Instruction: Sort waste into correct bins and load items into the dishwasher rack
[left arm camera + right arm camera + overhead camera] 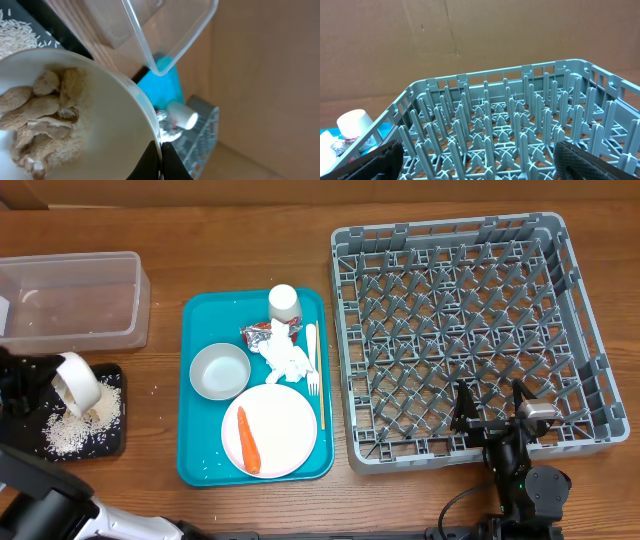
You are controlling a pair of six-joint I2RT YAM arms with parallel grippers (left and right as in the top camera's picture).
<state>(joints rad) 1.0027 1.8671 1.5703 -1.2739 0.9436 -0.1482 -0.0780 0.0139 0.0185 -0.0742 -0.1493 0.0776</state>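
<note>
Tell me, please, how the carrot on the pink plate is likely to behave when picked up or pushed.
The carrot looks stiff and slim, so it should lift without bending. Lying loose on the smooth plate, it may roll or slide if nudged sideways.

Far left: left end effector (pixel 52 376) pinched tight on the rim of a tipped bowl (pixel 80 383), black arm coming in from the left edge. Near right: right end effector (pixel 491 408) spread wide open, both fingers pointing forward, arm rising from the front edge.
</note>
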